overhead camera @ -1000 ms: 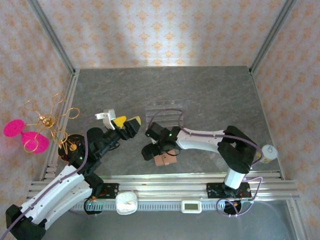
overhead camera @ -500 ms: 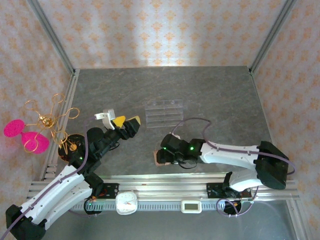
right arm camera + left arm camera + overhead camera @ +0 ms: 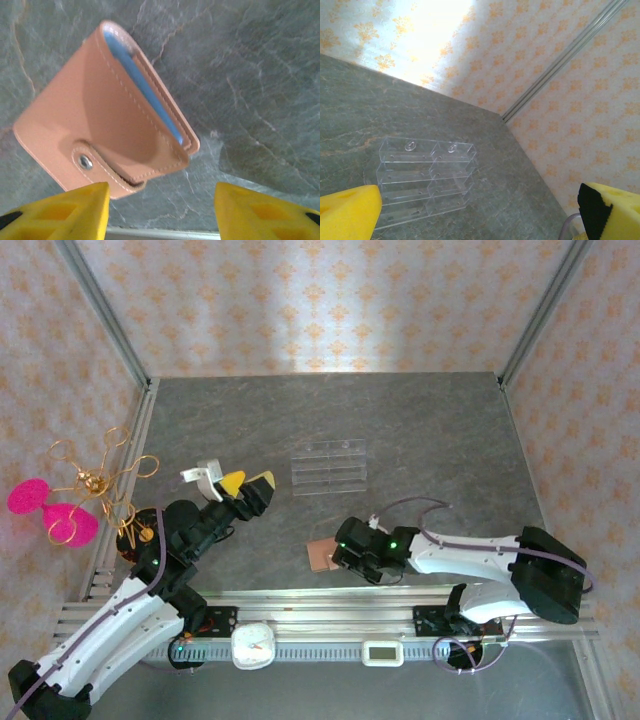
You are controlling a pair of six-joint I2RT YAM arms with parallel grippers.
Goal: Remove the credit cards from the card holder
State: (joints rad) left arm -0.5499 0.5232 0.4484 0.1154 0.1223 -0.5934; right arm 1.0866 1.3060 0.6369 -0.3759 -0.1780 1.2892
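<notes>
Poises open right claw [image 3: 160, 207] at card holder [image 3: 105, 115] by worktop [image 3: 430, 430] near edge, seemingly not touching; holds left claw [image 3: 480, 210] wide open.

I see bare table [image 3: 440, 440] left of and beyond the wallet [image 3: 322, 555]; the rail [image 3: 330, 597] crowds its near side, and the clear rack [image 3: 329, 467] stands well beyond.

From the right wrist, the card holder [image 3: 105, 135] lies folded, so its inside is hidden; a blue strip [image 3: 145, 95] shows between the leaves, and whether it is a card or lining cannot be told; the right gripper [image 3: 161, 200] has its fingers [image 3: 60, 210] cut off by the lower edge; from above, that gripper covers the holder's right part; from the left wrist, a yellow finger [image 3: 347, 210] of the left gripper [image 3: 480, 202] hides the clear rack's [image 3: 427, 170] near left corner.
</notes>
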